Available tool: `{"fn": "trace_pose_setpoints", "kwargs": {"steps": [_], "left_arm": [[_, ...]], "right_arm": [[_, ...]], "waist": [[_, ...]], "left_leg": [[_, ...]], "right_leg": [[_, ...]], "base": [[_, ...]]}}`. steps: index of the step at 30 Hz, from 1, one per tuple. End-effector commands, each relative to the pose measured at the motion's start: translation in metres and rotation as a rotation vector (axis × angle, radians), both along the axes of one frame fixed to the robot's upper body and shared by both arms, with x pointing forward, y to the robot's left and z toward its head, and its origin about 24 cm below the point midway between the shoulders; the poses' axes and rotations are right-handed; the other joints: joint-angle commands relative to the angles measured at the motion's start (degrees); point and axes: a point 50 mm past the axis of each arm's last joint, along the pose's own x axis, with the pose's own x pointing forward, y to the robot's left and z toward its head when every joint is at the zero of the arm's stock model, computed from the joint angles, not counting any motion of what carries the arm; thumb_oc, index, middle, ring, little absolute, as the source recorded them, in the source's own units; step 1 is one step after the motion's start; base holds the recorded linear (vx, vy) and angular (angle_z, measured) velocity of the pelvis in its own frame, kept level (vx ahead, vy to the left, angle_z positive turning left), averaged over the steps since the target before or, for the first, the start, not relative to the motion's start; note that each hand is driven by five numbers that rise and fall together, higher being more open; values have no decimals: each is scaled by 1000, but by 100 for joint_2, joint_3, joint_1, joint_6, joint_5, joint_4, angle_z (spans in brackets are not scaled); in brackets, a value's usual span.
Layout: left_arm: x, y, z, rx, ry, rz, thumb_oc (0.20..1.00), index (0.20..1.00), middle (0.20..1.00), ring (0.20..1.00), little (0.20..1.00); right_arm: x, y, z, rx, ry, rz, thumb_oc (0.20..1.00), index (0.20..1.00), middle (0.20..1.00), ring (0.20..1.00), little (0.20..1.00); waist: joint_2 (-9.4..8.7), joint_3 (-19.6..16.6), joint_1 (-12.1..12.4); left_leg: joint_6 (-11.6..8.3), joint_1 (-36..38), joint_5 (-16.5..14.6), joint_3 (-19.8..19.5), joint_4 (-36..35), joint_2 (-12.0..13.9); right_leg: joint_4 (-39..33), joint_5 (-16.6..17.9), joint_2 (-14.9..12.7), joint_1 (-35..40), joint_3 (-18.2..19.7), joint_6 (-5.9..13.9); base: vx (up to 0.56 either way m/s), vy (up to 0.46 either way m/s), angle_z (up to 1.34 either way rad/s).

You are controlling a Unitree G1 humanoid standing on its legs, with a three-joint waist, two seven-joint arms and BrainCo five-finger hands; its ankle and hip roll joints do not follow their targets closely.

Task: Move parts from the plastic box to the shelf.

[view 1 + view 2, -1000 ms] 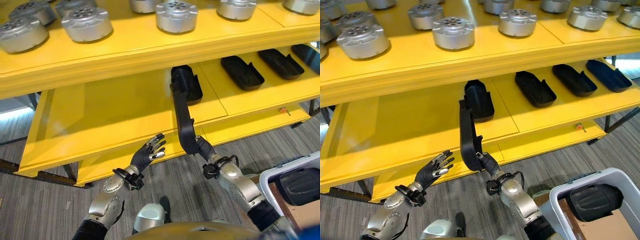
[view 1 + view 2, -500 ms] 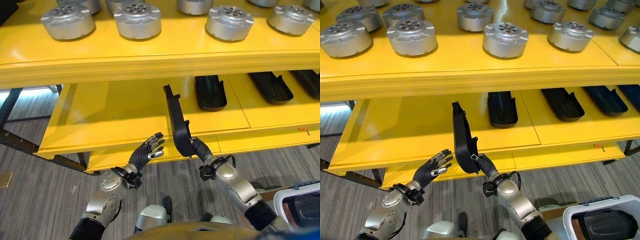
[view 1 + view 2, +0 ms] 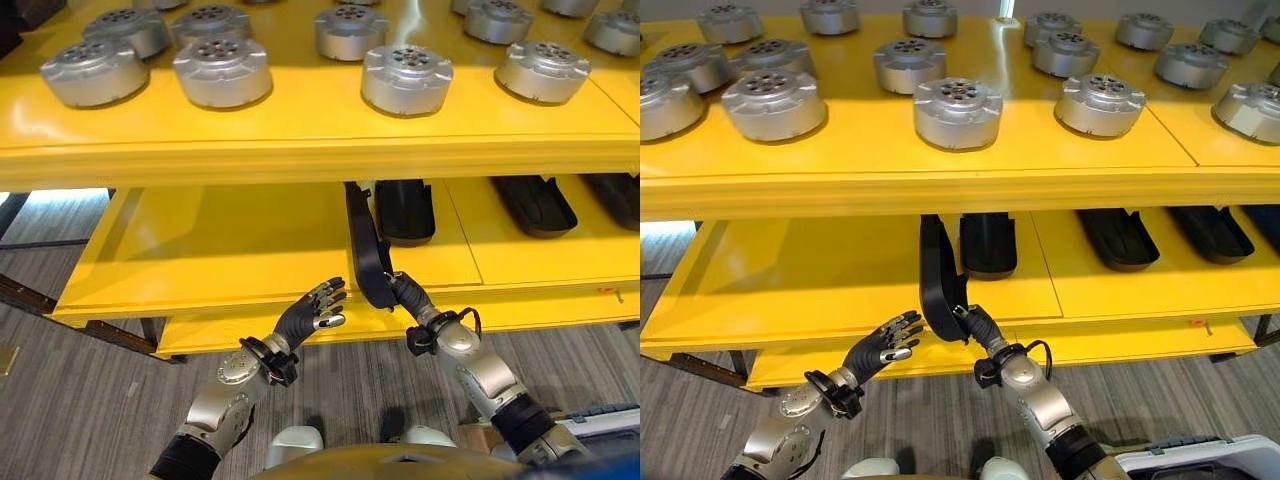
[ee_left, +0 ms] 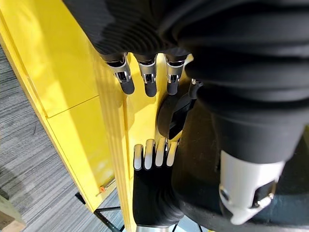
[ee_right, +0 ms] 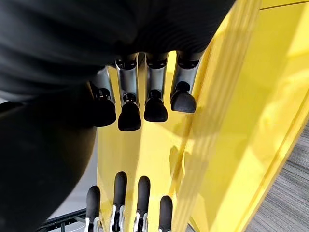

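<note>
Part (image 3: 366, 240) now beneath upper shelf (image 3: 300, 150)

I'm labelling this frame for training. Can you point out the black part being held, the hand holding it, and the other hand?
black part (image 3: 933, 270): right eye view, mid-length of its body.
right hand (image 3: 978, 325): right eye view, back of the hand.
left hand (image 3: 305, 316): left eye view, its palm.

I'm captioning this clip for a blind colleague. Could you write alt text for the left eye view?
The right hand grips a long black part upright at the front edge of a yellow shelf. The left hand is open beside it. More black parts lie further back, and round metal parts sit on the level above.
</note>
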Motion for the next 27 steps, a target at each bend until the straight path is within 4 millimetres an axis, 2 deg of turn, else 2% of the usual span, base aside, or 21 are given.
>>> {"fn": "trace_pose_setpoints", "kwargs": {"steps": [1,9,11,12,13,14,16,17,18,19,21,22,23,24,25,26,27], "left_arm": [[3,-12,15,-39,-97,-52,1000,1000,1000,1000,1000],[1,-16,11,-39,-58,-76,1000,1000,1000,1000,1000],[1,-16,8,-34,-43,-81,1000,1000,1000,1000,1000],[1,-20,7,-40,-35,-117,1000,1000,1000,1000,1000],[1,-21,6,-42,-30,-128,1000,1000,1000,1000,1000],[1,-24,6,-43,-30,-151,1000,1000,1000,1000,1000],[2,-26,6,-53,-34,-176,1000,1000,1000,1000,1000],[4,-26,5,-50,-41,-177,1000,1000,1000,1000,1000],[5,-26,6,-51,-44,-178,1000,1000,1000,1000,1000],[5,-25,7,-56,-47,-171,1000,1000,1000,1000,1000],[5,-24,8,-68,-47,-156,1000,1000,1000,1000,1000],[5,-25,9,-79,-44,-149,1000,1000,1000,1000,1000],[5,-25,11,-92,-43,-141,1000,1000,1000,1000,1000],[5,-25,11,-101,-41,-138,1000,1000,1000,1000,1000],[5,-24,12,-112,-40,-131,1000,1000,1000,1000,1000],[5,-24,12,-114,-38,-128,1000,1000,1000,1000,1000],[8,-24,11,-113,-20,-117,1000,1000,1000,1000,1000]], "right_arm": [[23,15,41,44,-225,47,200,200,200,200,200],[27,23,38,-60,-263,81,200,200,200,200,200],[30,24,38,-78,-269,83,200,200,200,200,200],[33,23,39,-97,-281,68,200,200,200,200,200],[34,22,40,-100,-284,64,200,200,200,200,200],[38,21,42,-111,-292,55,200,200,200,200,200],[45,20,45,-130,-295,47,200,200,200,200,200],[50,21,47,-140,-288,49,200,200,200,200,200],[52,22,47,-147,-287,53,200,200,200,200,200],[54,23,47,-161,-283,68,200,200,200,200,200],[54,23,46,-175,-277,85,200,200,200,200,200],[53,23,45,-181,-270,91,200,200,200,200,200],[53,23,44,-188,-267,101,200,200,200,200,200],[52,23,43,-193,-262,107,200,200,200,200,200],[52,22,43,-196,-257,120,200,200,200,200,200],[52,21,43,-197,-255,125,200,200,200,200,200],[53,19,41,-188,-238,119,200,200,200,200,200]], "waist": [[11,-107,81],[20,-145,165],[26,-140,171],[-24,-54,157],[-42,-19,157],[-61,65,147],[-63,132,79],[-47,133,51],[-44,125,55],[-21,68,110],[10,8,153],[35,-28,166],[67,-58,160],[83,-77,151],[108,-91,135],[124,-89,135],[199,-70,133]], "left_leg": [[64,81,-189,758,59,-449],[87,-33,-379,819,411,-486],[59,-94,-440,934,581,-455],[-121,-388,-575,1106,1378,-174],[-199,-530,-470,1155,1680,-54],[-401,-851,-203,1253,2275,309],[-506,-958,-4,1461,2639,820],[-450,-859,-13,1462,2517,964],[-421,-779,-8,1396,2406,971],[-437,-606,61,1143,2114,919],[-555,-482,301,853,1867,983],[-652,-430,519,695,1707,1119],[-693,-486,909,598,1569,1331],[-738,-501,1061,496,1516,1460],[-757,-471,1095,307,1400,1542],[-742,-451,1003,270,1359,1501],[-688,-353,604,170,1322,1273]], "right_leg": [[50,106,44,-43,-63,448],[110,-139,60,155,-159,329],[216,-249,53,178,-269,274],[349,-401,-61,257,-353,224],[375,-422,-84,265,-368,192],[464,-494,-119,268,-420,105],[676,-623,-181,211,-507,-4],[852,-691,-235,135,-525,-35],[921,-714,-273,113,-531,-46],[952,-697,-326,90,-503,-40],[942,-706,-363,100,-428,-43],[930,-711,-396,99,-366,-36],[914,-649,-466,46,-344,-71],[938,-665,-527,19,-299,-60],[1047,-683,-683,-75,-209,5],[1106,-687,-727,-114,-187,42],[1298,-681,-879,-180,-144,146]], "base": [[131,-45,6],[131,-80,1],[70,-119,10],[42,-149,29],[-11,-185,43],[-62,-118,49],[-57,-6,34],[-17,141,14],[12,281,11],[26,272,13],[28,293,-10],[-19,334,-39],[-30,357,-45],[-59,478,-34],[-19,405,-38],[-45,570,-48],[-29,359,-40]]}}
